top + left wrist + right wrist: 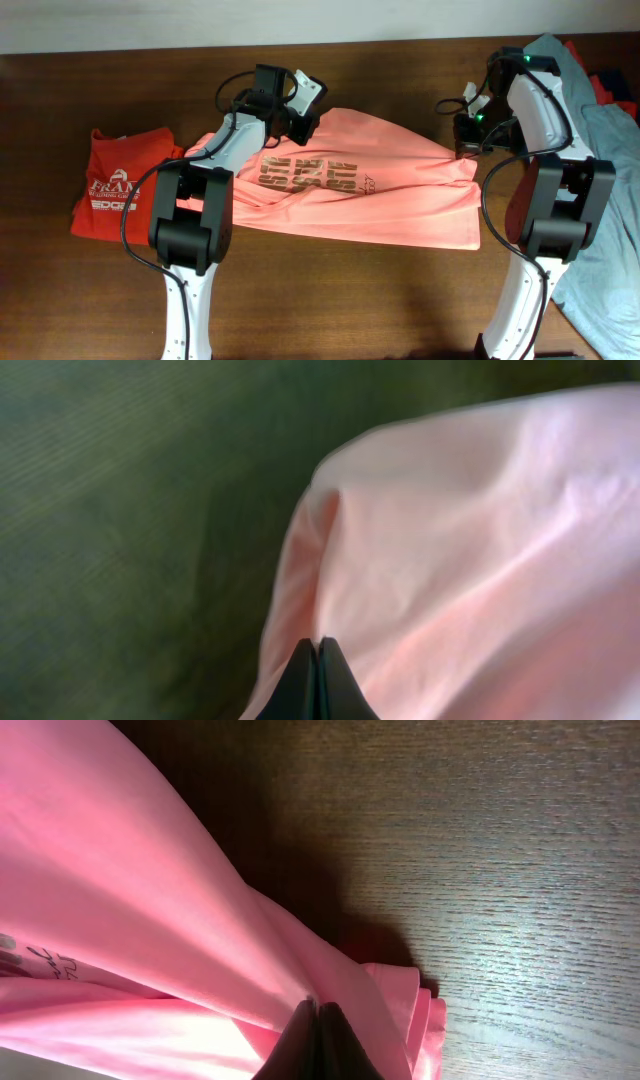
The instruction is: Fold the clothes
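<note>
A salmon-pink T-shirt (350, 190) with tan-gold block lettering lies across the middle of the dark wooden table (350, 300). Its far edge is drawn up between my two grippers. My left gripper (300, 122) is at the shirt's far edge. In the left wrist view its jaws (318, 643) are shut, with the pink cloth (460, 560) rising to the tips. My right gripper (467, 145) is at the shirt's far right edge. The right wrist view shows it (318, 1005) shut on bunched folds of the pink cloth (120, 870).
A folded red-orange T-shirt (110, 190) with white print lies at the left, beside the left arm. A grey-blue T-shirt (610, 150) is spread along the right edge under the right arm, with a further red-orange garment (600, 80) behind it.
</note>
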Action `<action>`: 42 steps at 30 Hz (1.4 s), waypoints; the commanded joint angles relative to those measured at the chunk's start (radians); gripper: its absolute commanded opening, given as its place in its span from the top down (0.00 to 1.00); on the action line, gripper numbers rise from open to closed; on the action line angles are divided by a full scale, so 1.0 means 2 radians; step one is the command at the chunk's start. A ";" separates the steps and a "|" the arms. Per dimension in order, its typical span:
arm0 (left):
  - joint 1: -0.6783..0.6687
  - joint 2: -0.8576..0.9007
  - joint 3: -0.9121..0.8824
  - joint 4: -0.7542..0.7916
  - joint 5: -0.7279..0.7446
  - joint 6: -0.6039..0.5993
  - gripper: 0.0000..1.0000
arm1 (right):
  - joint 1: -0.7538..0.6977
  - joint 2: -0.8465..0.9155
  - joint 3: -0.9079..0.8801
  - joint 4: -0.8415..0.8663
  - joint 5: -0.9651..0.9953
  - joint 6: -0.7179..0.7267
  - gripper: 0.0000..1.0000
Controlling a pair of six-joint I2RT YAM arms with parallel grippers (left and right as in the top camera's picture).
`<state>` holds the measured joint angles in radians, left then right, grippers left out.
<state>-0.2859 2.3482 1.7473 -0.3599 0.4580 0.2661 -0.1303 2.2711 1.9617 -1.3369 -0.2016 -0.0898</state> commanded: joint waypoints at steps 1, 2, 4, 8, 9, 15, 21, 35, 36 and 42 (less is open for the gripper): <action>0.006 -0.013 0.015 -0.034 0.009 -0.004 1.00 | 0.002 -0.018 0.008 0.007 0.014 -0.004 0.96; 0.009 -0.021 0.018 -0.046 0.009 -0.004 1.00 | 0.002 -0.018 0.010 0.008 0.017 -0.004 0.96; 0.018 -0.053 0.024 -0.086 0.009 -0.012 1.00 | 0.002 -0.018 0.015 0.006 0.023 -0.004 0.96; 0.031 -0.100 0.025 -0.154 0.008 -0.047 1.00 | 0.002 -0.020 0.019 -0.004 0.029 -0.003 0.96; 0.032 -0.109 0.025 -0.169 0.009 -0.048 1.00 | 0.002 -0.020 0.019 -0.007 0.035 -0.003 0.96; 0.033 -0.138 0.025 -0.256 0.009 -0.048 1.00 | 0.002 -0.021 0.019 -0.029 0.042 -0.003 0.96; 0.033 -0.139 0.024 -0.366 0.008 -0.048 1.00 | 0.002 -0.021 0.019 -0.094 0.072 -0.004 0.96; 0.033 -0.139 0.015 -0.474 -0.040 -0.048 0.99 | 0.002 -0.021 0.018 -0.165 0.094 -0.001 0.85; 0.032 -0.139 0.012 -0.476 -0.040 -0.048 0.99 | 0.002 -0.021 0.018 -0.170 0.094 0.001 0.85; 0.029 -0.139 0.004 -0.483 -0.040 -0.048 0.69 | 0.003 -0.021 0.017 -0.181 0.059 0.009 0.85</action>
<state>-0.2268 2.0758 1.7679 -1.3205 0.3843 0.1722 -0.1299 2.2711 1.9789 -1.6939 -0.0444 -0.0814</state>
